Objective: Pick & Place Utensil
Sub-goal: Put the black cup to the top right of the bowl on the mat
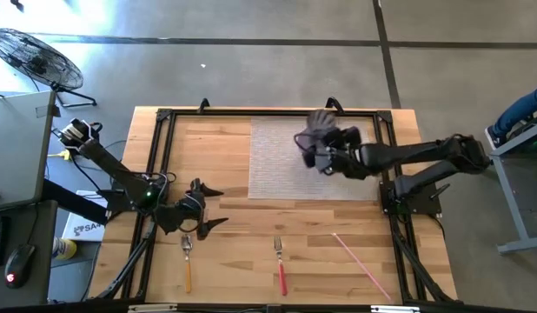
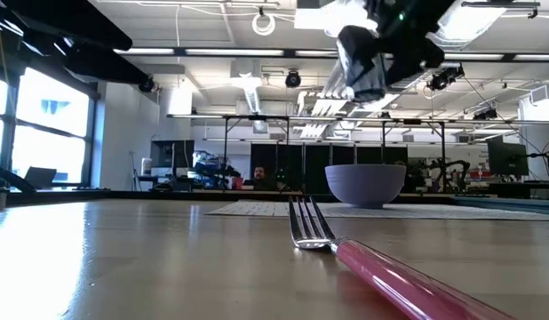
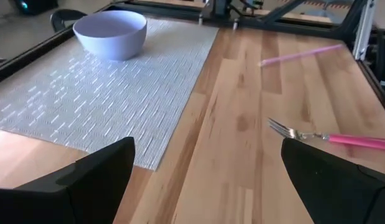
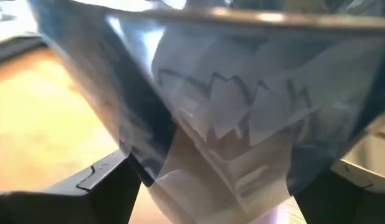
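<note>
The wooden tabletop (image 1: 225, 148) carries a grey woven placemat (image 1: 277, 174) on its far half, and a lavender bowl (image 2: 365, 184) stands on that mat. Your right gripper (image 1: 314, 143) hangs well above the bowl, closed around a clear container (image 4: 230, 93) that spans the gap between its fingers. Keep it level and high so it stays out of the way. The left gripper (image 1: 215, 207) hovers near the front-left of the tabletop, fingers spread wide and empty. The work looks to be yours to do there. The pink-handled fork (image 1: 280, 265) lies flat at the front edge, tines toward the mat, off to the side of the left gripper. An orange-handled utensil (image 1: 188, 263) lies closer, just in front of it, and a thin pink stick (image 1: 360, 261) lies farther right. Choose one and turn the wrist so the fingers cross the handle. Descend until the tips nearly meet the wood, and close at mid-handle so it does not tilt when lifted.
</note>
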`<state>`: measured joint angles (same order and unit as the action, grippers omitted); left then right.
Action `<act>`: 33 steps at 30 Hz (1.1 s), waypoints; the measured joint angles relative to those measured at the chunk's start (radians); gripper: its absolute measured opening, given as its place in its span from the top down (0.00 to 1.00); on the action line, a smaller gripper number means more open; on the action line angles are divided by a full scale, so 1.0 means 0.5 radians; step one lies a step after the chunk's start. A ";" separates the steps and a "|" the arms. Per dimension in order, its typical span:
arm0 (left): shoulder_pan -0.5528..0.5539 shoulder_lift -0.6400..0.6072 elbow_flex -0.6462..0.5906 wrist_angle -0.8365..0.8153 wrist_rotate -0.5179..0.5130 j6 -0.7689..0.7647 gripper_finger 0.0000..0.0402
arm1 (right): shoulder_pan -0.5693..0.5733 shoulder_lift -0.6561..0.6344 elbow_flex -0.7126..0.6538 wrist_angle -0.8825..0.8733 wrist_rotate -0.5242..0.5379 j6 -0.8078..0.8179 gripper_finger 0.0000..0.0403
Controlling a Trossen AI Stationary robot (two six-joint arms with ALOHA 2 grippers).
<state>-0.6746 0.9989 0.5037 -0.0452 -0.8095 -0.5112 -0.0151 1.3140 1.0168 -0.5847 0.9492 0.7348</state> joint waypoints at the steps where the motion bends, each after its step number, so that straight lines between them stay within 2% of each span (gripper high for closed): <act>1: 0.000 -0.001 0.000 0.002 0.020 -0.002 0.01 | -0.053 0.000 0.000 -0.099 0.026 0.089 0.16; 8: 0.000 -0.001 0.000 -0.019 0.080 -0.003 0.01 | -0.446 0.000 -0.002 -0.610 0.001 0.468 0.16; 13: 0.000 -0.001 0.000 -0.021 0.116 -0.003 0.01 | -0.651 -0.007 -0.065 -0.648 0.001 0.507 0.15; 18: 0.000 -0.001 0.000 -0.021 0.119 -0.018 0.01 | -0.829 -0.024 -0.335 -0.335 -0.090 0.503 0.15; 27: 0.001 0.000 0.000 -0.021 0.118 -0.020 0.01 | -1.063 -0.026 -0.822 0.346 -0.109 0.485 0.15; 33: 0.001 0.000 0.000 -0.020 0.075 -0.021 0.01 | -1.110 -0.023 -1.111 0.927 -0.093 0.500 0.15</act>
<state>-0.6743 0.9989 0.5037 -0.0551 -0.7722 -0.5217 -0.5701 1.3025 0.4613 -0.1214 0.9025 0.9849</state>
